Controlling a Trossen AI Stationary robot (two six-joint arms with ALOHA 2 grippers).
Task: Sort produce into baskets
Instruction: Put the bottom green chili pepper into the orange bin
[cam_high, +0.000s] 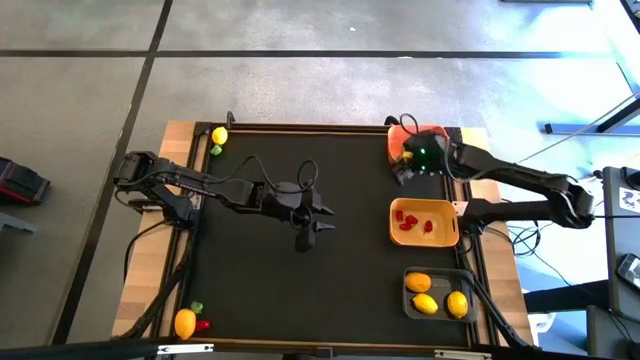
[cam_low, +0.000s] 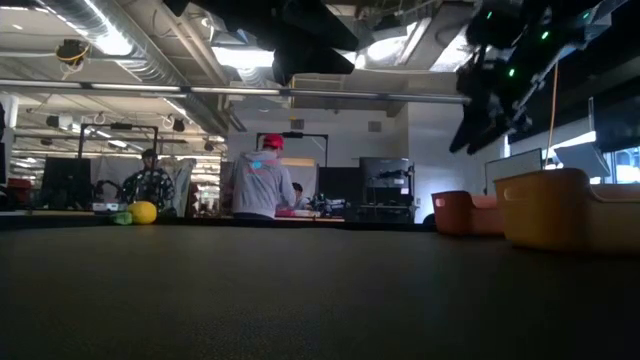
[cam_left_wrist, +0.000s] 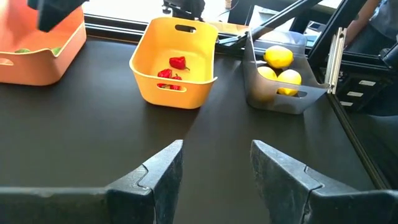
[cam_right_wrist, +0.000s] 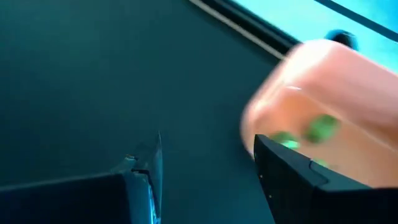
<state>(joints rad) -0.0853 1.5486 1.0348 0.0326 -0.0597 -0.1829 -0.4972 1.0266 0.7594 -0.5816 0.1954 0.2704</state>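
Note:
My left gripper (cam_high: 318, 222) is open and empty above the middle of the black mat; it also shows in the left wrist view (cam_left_wrist: 216, 168). My right gripper (cam_right_wrist: 208, 168) is open and empty, held above the near left edge of the orange basket (cam_high: 396, 133), which holds green pieces (cam_right_wrist: 311, 134). The yellow basket (cam_left_wrist: 176, 93) holds red pieces (cam_left_wrist: 171, 71). The dark grey basket (cam_left_wrist: 283, 99) holds three lemons (cam_high: 437, 293). A lemon (cam_high: 219, 135) and a green piece (cam_high: 215, 150) lie at the far left corner. A lemon (cam_high: 185, 322), a red piece (cam_high: 203, 324) and a green piece (cam_high: 196, 307) lie at the near left corner.
The three baskets stand in a row along the table's right side, orange farthest, grey nearest. The mat's middle is bare between the left-side produce and the baskets. Cables run along both table edges. People stand in the room beyond the table (cam_low: 262, 180).

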